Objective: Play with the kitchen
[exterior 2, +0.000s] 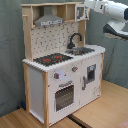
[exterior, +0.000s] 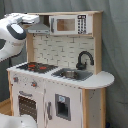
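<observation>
Where the grey curtain hangs behind it, the kitchen [exterior: 57, 75] stands upright in the middle of both exterior views, a tall toy unit of smooth white panels framed in pale wood. In the second exterior view it rests on a light wooden table [exterior 2: 107, 107] made of two boards with a dark seam between them.

Your arm [exterior: 14, 35] is a rounded, glossy white shape at the first exterior view's left, level with the top shelf. In the second exterior view it reaches in from the upper right, its end meeting the upper corner of the unit beside the microwave. You cannot tell how far the pincer is open, or whether it holds anything.

The flat black stovetop [exterior: 34, 66] carries red rings, and beside it a metal sink [exterior: 72, 74] sits under a curved black faucet [exterior: 84, 59]. Above, a grey sloped hood [exterior 2: 49, 20] sits next to a small boxy microwave [exterior: 70, 24] with a dark button panel. The back wall shows a brick pattern. Below, round knobs [exterior 2: 65, 72] sit above an oven door [exterior 2: 64, 96] with a barred window.
</observation>
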You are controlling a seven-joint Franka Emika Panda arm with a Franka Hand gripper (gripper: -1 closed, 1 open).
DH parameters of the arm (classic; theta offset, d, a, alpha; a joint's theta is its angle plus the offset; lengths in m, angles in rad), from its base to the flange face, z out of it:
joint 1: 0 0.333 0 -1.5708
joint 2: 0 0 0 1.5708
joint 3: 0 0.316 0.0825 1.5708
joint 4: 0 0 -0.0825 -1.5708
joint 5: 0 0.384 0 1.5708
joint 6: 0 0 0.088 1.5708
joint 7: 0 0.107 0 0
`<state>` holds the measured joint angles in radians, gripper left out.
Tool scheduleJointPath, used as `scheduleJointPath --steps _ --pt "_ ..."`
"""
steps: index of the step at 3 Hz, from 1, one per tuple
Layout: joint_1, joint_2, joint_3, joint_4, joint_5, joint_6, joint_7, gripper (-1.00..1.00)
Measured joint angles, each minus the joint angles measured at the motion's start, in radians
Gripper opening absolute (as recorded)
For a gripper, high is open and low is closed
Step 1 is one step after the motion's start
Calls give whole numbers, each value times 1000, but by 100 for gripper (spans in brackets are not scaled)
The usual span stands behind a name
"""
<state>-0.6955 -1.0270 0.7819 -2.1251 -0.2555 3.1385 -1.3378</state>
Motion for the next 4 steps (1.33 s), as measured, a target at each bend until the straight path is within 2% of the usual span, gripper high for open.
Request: scheduleJointPath --steps 2,3,4 --pt "-107 -63 87 105 0 -8 184 100" --pt "-171 -95 122 162 0 -21 297 100" --pt "-218 -119 140 198 0 -27 385 100"
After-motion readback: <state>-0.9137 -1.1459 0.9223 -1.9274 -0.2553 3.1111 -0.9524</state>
